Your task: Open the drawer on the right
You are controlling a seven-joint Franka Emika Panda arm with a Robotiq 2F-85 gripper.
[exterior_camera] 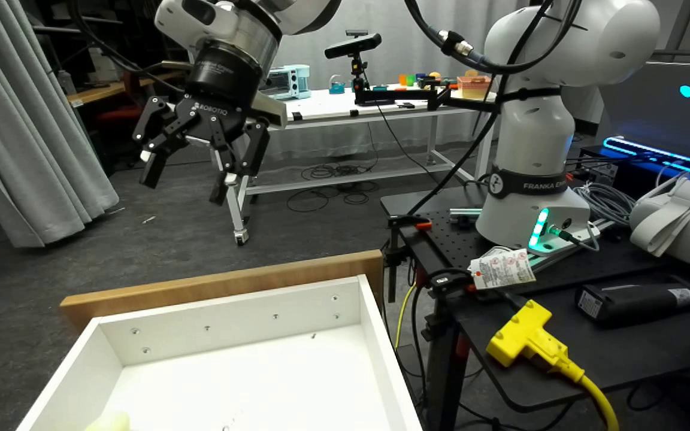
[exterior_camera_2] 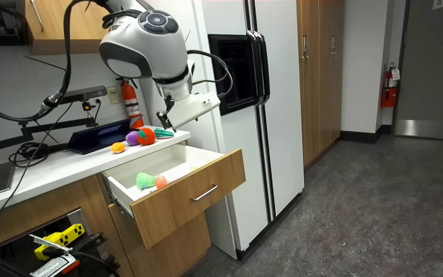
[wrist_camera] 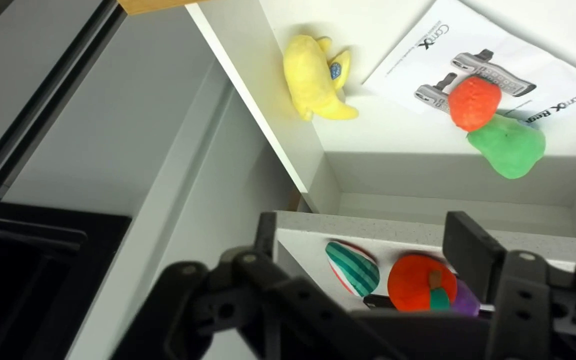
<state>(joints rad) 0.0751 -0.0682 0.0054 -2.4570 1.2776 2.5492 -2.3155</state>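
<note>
The drawer stands pulled out from under the counter. Its wooden front [exterior_camera_2: 187, 202] carries a metal handle [exterior_camera_2: 205, 193] in an exterior view. Its pale wood rim [exterior_camera: 225, 284] and white walls also show in an exterior view, and a white side wall [wrist_camera: 263, 95] shows in the wrist view. My gripper [exterior_camera: 184, 182] is open with nothing between its fingers. It hangs above the drawer and the counter edge, apart from both. In the wrist view the two fingers [wrist_camera: 368, 240] are wide apart. In an exterior view the gripper [exterior_camera_2: 164, 119] is mostly hidden behind the wrist.
In the drawer lie a yellow plush toy [wrist_camera: 313, 80], a red toy [wrist_camera: 474, 103], a green toy [wrist_camera: 510, 145] and a printed sheet [wrist_camera: 418, 70]. On the counter [exterior_camera_2: 71, 165] are several toy vegetables and a dark tray [exterior_camera_2: 98, 136]. A fridge [exterior_camera_2: 237, 154] stands beside the drawer.
</note>
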